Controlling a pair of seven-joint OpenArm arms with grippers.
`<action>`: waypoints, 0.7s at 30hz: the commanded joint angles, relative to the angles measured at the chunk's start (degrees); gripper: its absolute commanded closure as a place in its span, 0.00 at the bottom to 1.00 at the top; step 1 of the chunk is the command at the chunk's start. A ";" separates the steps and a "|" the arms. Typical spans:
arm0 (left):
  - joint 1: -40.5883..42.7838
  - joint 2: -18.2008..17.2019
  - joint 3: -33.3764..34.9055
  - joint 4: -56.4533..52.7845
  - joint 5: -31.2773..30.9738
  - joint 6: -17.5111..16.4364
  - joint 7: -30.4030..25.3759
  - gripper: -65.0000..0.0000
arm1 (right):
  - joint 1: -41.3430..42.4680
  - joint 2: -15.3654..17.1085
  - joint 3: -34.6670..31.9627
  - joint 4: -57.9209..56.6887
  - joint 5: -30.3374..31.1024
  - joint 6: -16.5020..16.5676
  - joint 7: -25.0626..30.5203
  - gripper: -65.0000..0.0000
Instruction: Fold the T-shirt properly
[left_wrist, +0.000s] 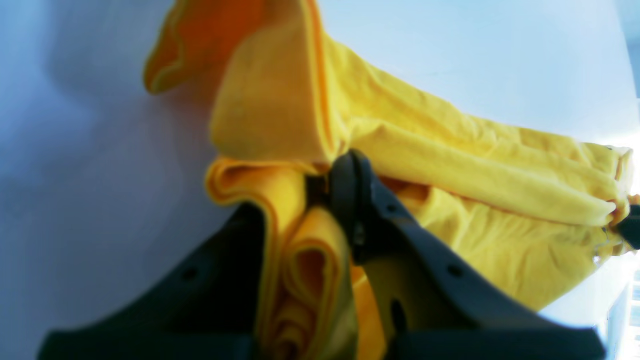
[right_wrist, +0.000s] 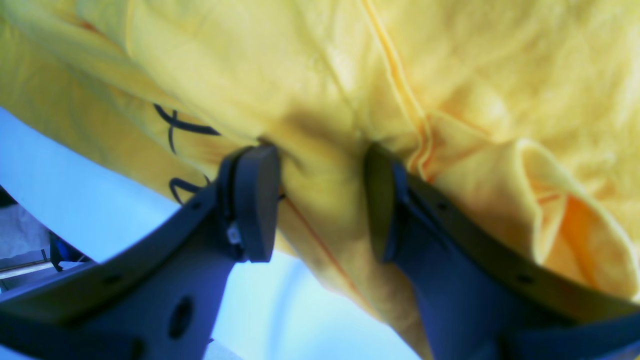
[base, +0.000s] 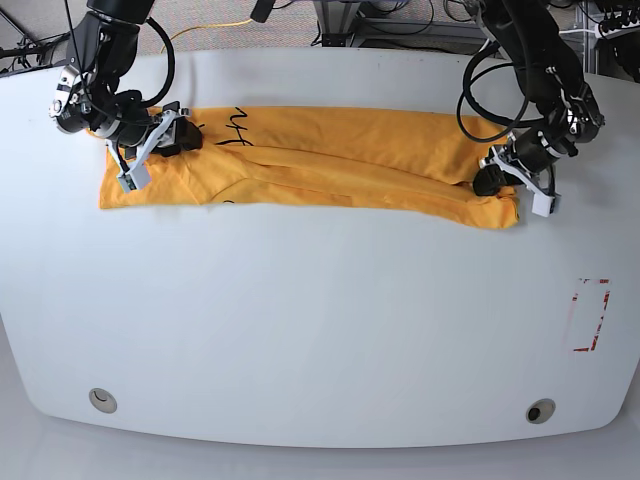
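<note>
Pinching opposite ends of the T-shirt (base: 330, 160): left hand (left_wrist: 320, 187) and right hand (right_wrist: 320, 200).

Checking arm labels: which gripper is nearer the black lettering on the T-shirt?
Right. The right gripper grips the T-shirt beside the black lettering. The left gripper pinches the cloth at the opposite end, far from it.

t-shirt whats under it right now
Under the T-shirt is the white table, bare around it. Nothing else shows beneath, though the cloth hides whatever it covers. The left gripper pinches bunched folds at one end.
</note>
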 joint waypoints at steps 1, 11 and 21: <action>0.05 -0.66 0.08 3.43 3.98 0.16 0.02 0.94 | 0.10 0.54 0.13 0.28 -1.02 -0.12 -0.87 0.59; 5.68 -1.01 12.03 24.79 12.69 0.16 0.20 0.94 | 0.19 0.54 0.13 0.28 -1.10 -0.12 -0.87 0.59; 9.02 -0.48 31.90 34.46 19.54 0.16 0.20 0.94 | 0.37 0.46 0.13 0.28 -0.93 -0.12 -0.87 0.59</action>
